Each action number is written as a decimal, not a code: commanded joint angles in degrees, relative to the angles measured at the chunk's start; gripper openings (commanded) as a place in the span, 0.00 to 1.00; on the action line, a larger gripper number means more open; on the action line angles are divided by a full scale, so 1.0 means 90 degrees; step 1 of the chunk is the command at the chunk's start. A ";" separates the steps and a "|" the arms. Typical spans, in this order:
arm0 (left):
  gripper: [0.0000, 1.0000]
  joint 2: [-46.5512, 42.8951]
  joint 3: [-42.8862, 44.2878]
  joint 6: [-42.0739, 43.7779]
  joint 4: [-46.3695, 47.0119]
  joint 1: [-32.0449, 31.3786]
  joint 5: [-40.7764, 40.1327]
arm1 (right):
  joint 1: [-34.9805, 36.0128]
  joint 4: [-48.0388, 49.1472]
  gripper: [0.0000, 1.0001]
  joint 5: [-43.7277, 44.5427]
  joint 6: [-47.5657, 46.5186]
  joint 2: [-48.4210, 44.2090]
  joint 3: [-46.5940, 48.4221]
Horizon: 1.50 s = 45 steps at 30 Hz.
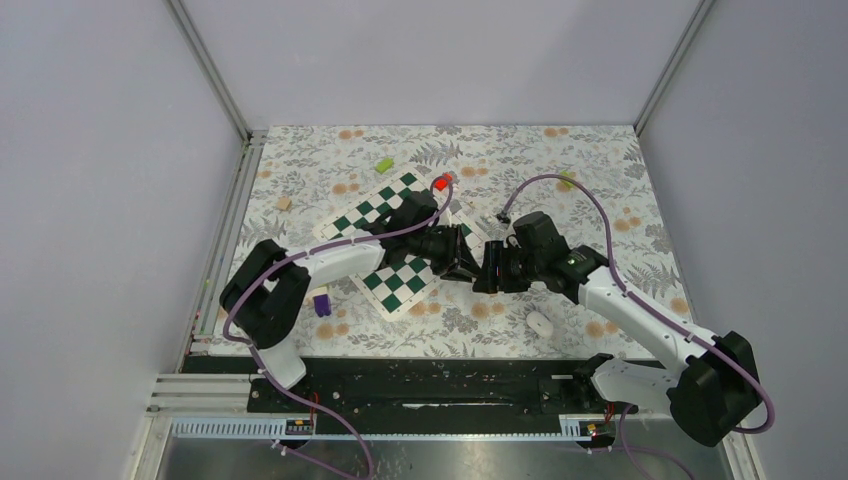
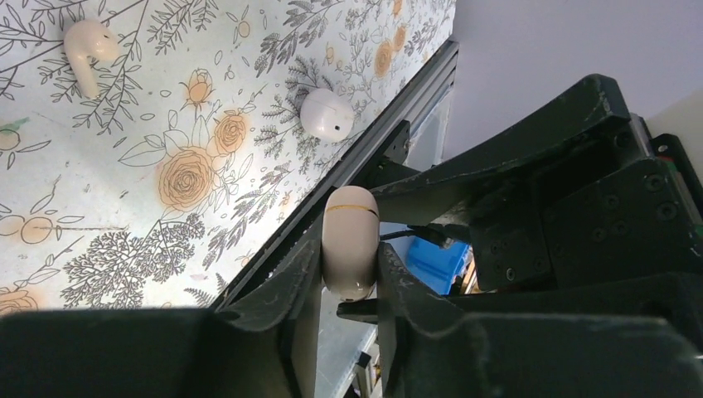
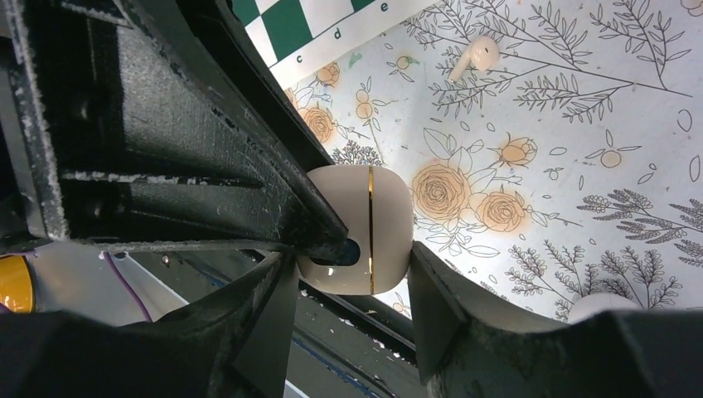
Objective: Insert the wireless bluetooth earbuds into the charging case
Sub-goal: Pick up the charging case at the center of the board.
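Left gripper (image 2: pixel 350 253) pinches the case (image 2: pixel 350 224) by its sides on my feed, right gripper (image 3: pixel 352 261) clamps it too, so it's held between both, off the mat (image 2: pixel 124 207). One earbud (image 2: pixel 87 48) lies loose, well apart.

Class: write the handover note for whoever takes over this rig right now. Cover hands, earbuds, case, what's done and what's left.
Left hand: shut on the charging case.
Right hand: shut on the same case, held in the air between both hands.
One stemmed earbud lies on the floral mat; a white oval object, too big for an earbud, lies near the mat's edge.
Done: case picked up.
Left: the case looks closed; open it and insert the earbuds.
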 commanded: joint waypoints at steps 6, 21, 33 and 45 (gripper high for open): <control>0.00 -0.0087 0.0204 0.0185 0.0060 -0.0014 0.0194 | 0.0026 -0.0117 0.80 0.0477 -0.0185 -0.0370 0.0429; 0.00 -0.1075 -0.0108 0.0961 0.0814 0.0814 0.1187 | -0.1191 -0.0076 0.89 -0.0779 0.0303 -0.1093 0.0785; 0.00 -0.1291 -0.0168 0.0737 0.1264 0.0820 0.1425 | -0.1190 0.0631 0.85 -0.1021 0.0830 -0.0803 0.0393; 0.00 -0.1414 -0.0152 0.0519 0.1556 0.0814 0.1528 | -0.1195 0.0244 0.84 -0.0704 0.0464 -0.0505 0.0366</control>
